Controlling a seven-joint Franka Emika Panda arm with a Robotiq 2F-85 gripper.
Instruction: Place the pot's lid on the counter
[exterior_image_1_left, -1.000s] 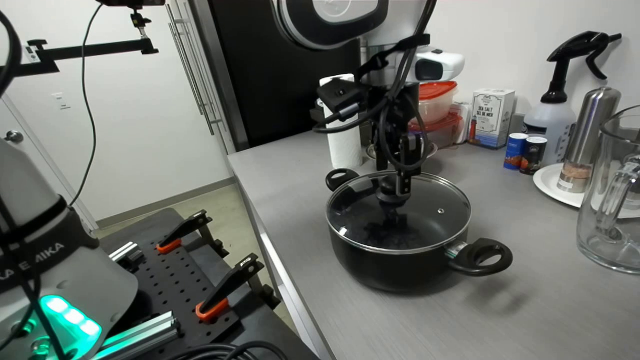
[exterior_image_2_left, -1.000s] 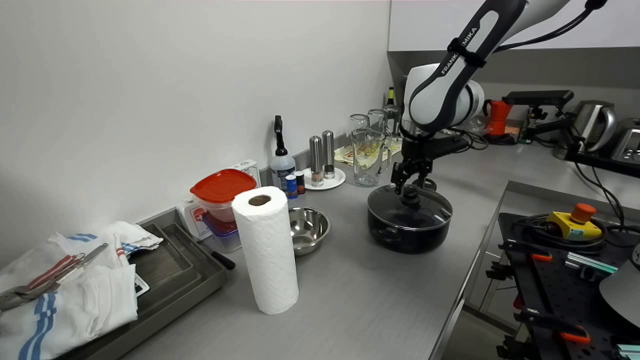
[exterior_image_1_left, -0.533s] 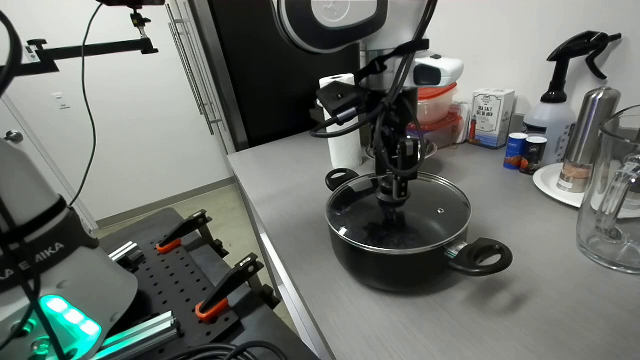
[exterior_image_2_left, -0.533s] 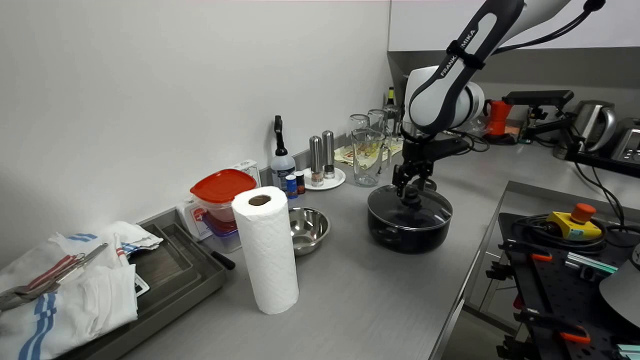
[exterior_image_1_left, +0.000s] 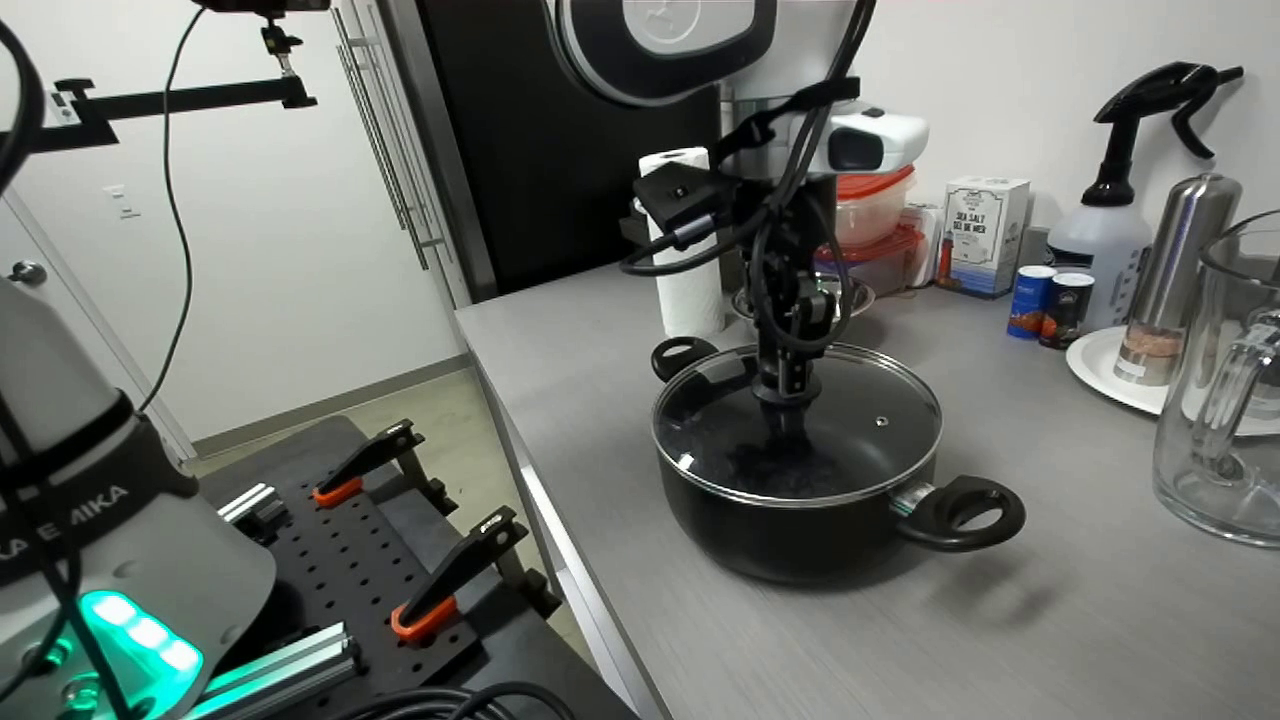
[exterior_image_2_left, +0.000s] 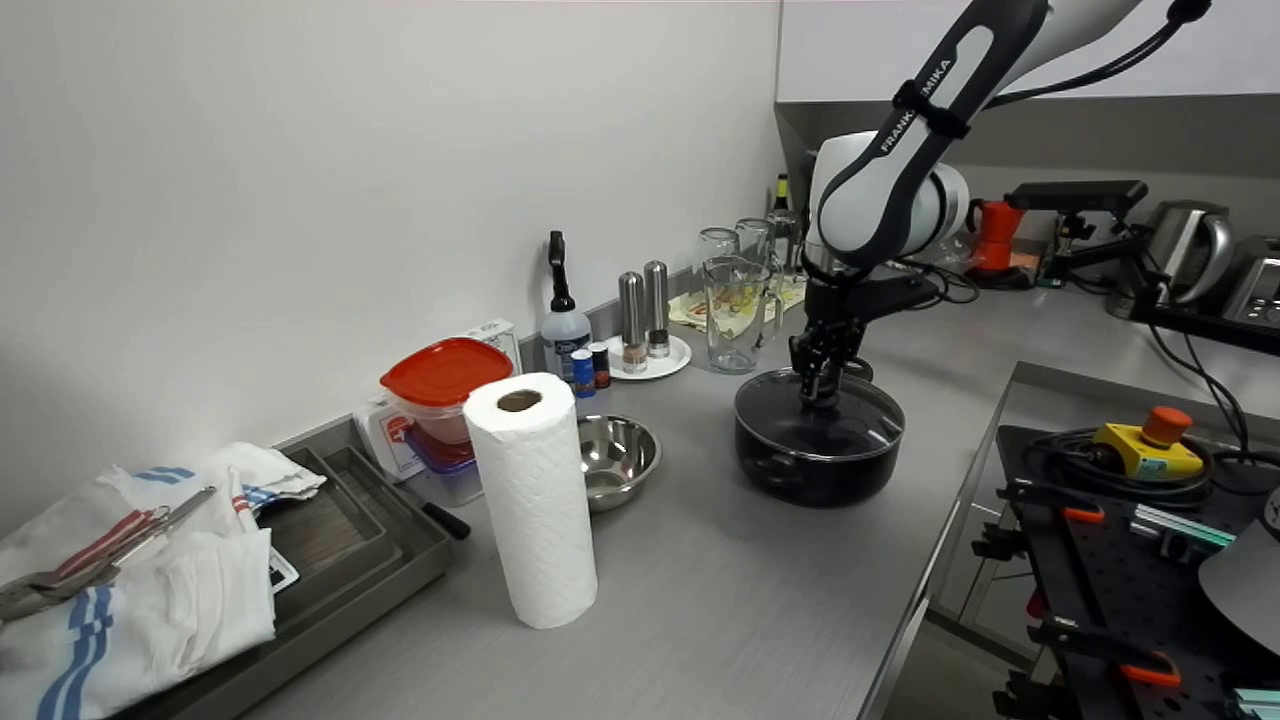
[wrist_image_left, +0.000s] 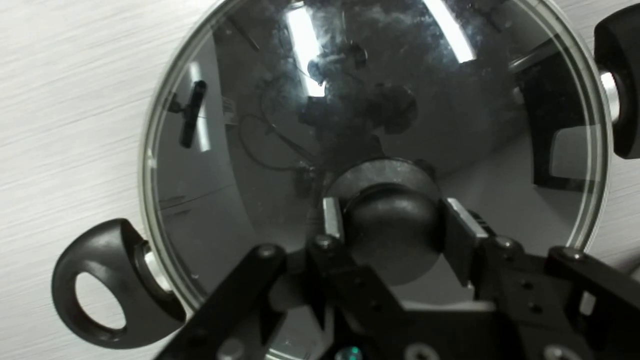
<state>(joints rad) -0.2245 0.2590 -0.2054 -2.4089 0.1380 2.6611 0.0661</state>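
Note:
The black pot (exterior_image_1_left: 790, 545) stands on the grey counter (exterior_image_1_left: 800, 650), its two side handles showing in an exterior view and in the wrist view. Its glass lid (exterior_image_1_left: 840, 450) rests flat on the pot's rim, with light reflections across the glass in the wrist view. From directly above, my gripper (wrist_image_left: 395, 215) reaches down to the black centre knob (wrist_image_left: 392, 250) of the lid. The finger pads (wrist_image_left: 457, 240) sit against both sides of that knob, so the gripper is shut on it. In an exterior view the gripper (exterior_image_2_left: 820, 388) partly covers the knob.
A paper towel roll (exterior_image_2_left: 530, 510) and a steel bowl (exterior_image_2_left: 622, 455) stand beside the pot. A glass pitcher (exterior_image_1_left: 1215, 440), a spray bottle (exterior_image_1_left: 1100, 245) and a salt box (exterior_image_1_left: 983, 235) line the wall side. The counter's long edge (exterior_image_1_left: 570, 530) runs along the robot's side.
The gripper has come down slightly over the knob, and its fingers have gone from apart to pressed around it. Pot and lid have stayed where they were.

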